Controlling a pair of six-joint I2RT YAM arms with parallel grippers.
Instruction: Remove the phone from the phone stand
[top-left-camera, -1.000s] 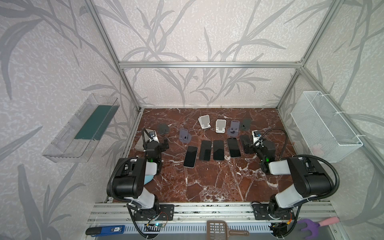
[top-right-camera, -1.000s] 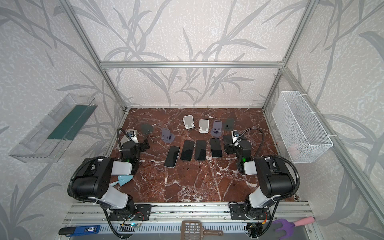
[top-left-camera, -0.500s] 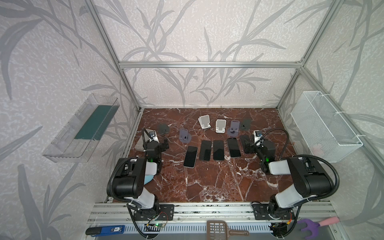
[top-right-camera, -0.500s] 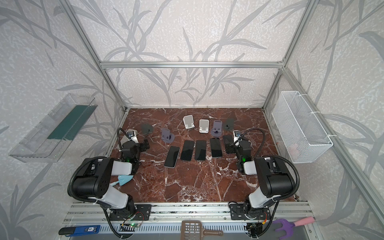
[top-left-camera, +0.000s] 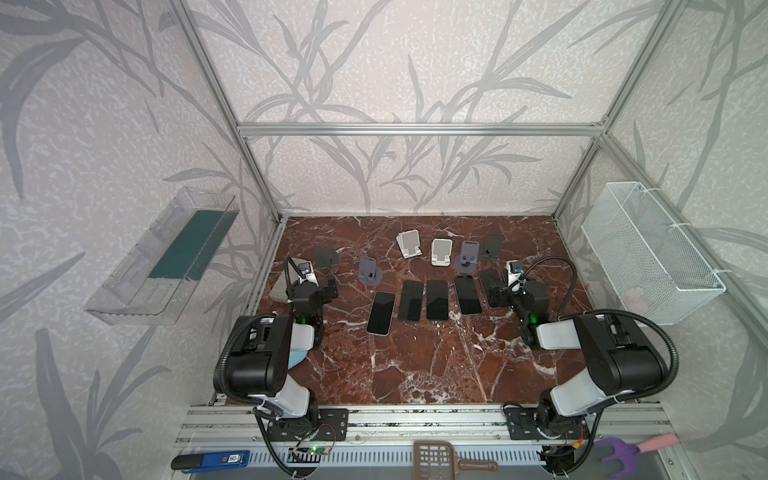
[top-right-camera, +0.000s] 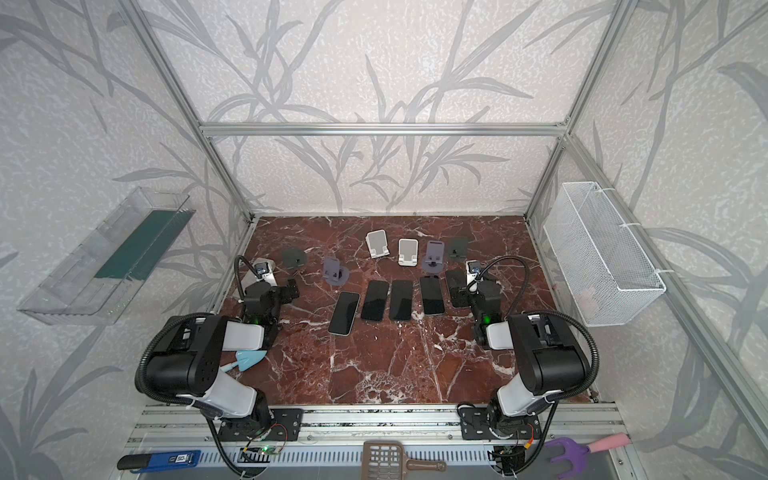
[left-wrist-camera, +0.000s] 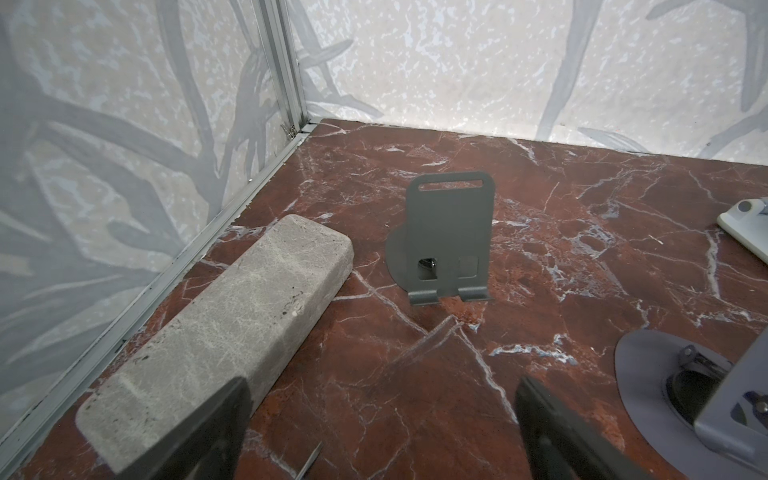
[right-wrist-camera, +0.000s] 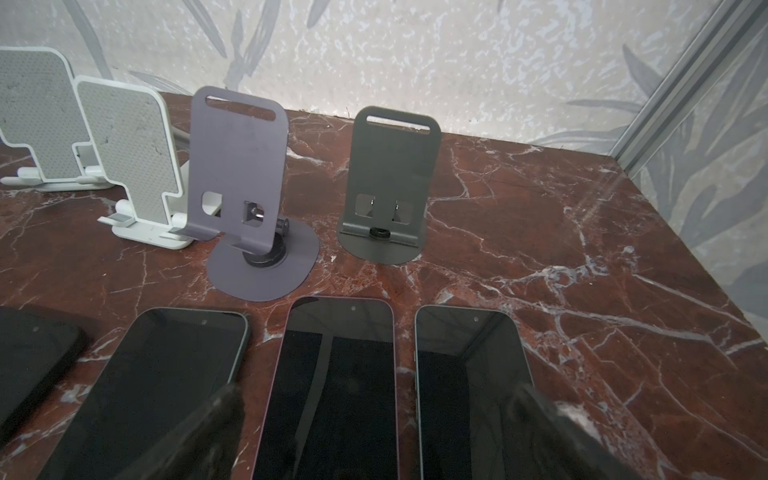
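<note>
Left end effector gapes empty over bare table, a grey block to its left and a dark stand just beyond. Right end effector, also spread wide and holding nothing, hovers low over the right end of a row of five phones. These lie flat on the table, just near of six stands, all empty. The phones look stiff, thin, glass-faced and slick, so a pinch across the long edges seems safest. The rightmost phone is partly hidden by the arm in both top views. The right wrist view cuts off the phones' near ends.
</note>
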